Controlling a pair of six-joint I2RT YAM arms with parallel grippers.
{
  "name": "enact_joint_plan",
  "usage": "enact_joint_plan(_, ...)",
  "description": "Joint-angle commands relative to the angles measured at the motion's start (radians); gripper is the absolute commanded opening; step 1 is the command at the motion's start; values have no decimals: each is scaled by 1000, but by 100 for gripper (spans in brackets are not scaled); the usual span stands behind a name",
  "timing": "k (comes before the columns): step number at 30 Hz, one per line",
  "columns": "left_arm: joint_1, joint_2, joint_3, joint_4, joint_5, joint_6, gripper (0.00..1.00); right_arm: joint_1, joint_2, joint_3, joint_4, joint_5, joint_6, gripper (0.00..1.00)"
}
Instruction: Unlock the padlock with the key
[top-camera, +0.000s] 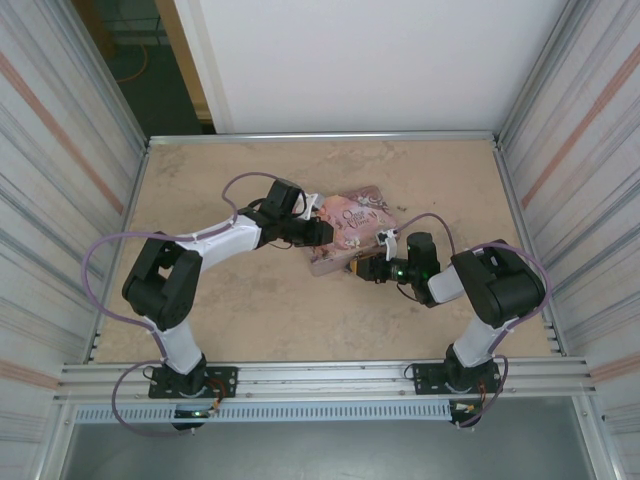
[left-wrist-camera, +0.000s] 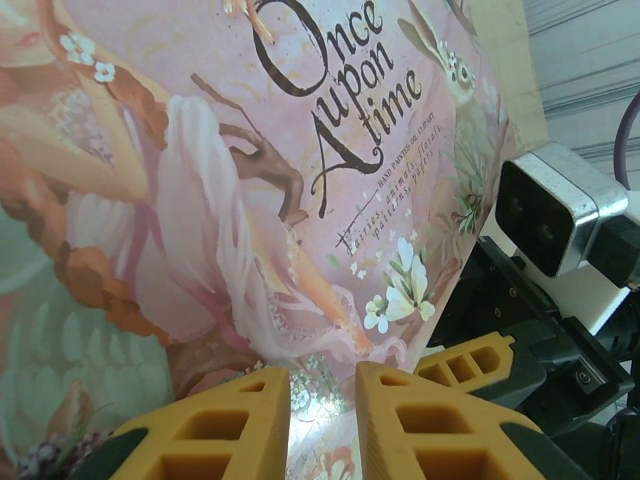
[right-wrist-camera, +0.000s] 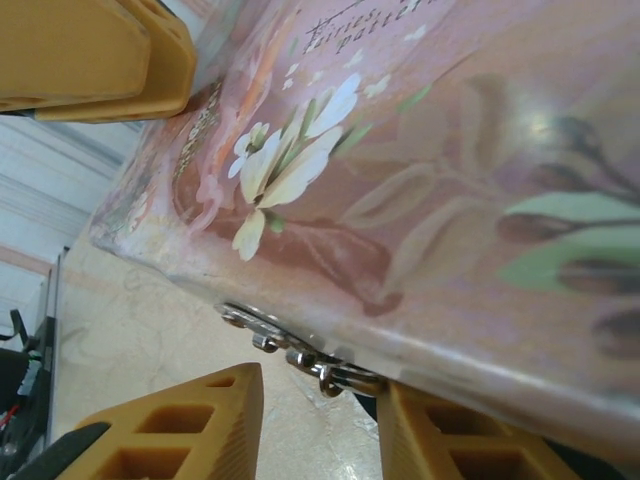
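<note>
One pink tin (top-camera: 350, 225) is lying closed mid-counter (top-camera: 250, 320), its contents hidden. From the left wrist, its lid lettering and the other arm's camera (left-wrist-camera: 555, 215) are showing. The left gripper (left-wrist-camera: 322, 420) is sitting narrowly parted at the tin's left edge, and whether it is clamping cannot be told. From the right wrist, the right gripper (right-wrist-camera: 320, 420) is standing apart, empty, just beside small silvery links (right-wrist-camera: 300, 358) on the tin's near rim, too blurred to confirm as the padlock. Bare counter is lying open all round, walls (top-camera: 90, 180) well apart.
</note>
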Motion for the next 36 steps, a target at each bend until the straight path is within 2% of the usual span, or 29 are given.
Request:
enact_joint_plan(1, 1, 10, -34, -40, -11, 8, 25, 7, 0, 27, 41, -73, -15, 30)
enact_joint_plan(15, 1, -6, -74, -28, -14, 5, 24, 8, 3, 26, 56, -6, 53, 1)
enact_joint_plan(23, 0, -31, -125, -17, -22, -1, 24, 11, -16, 12, 68, 50, 123, 0)
enact_joint_plan(36, 1, -48, -190, 1, -30, -10, 24, 14, -62, -17, 132, 146, 341, 0)
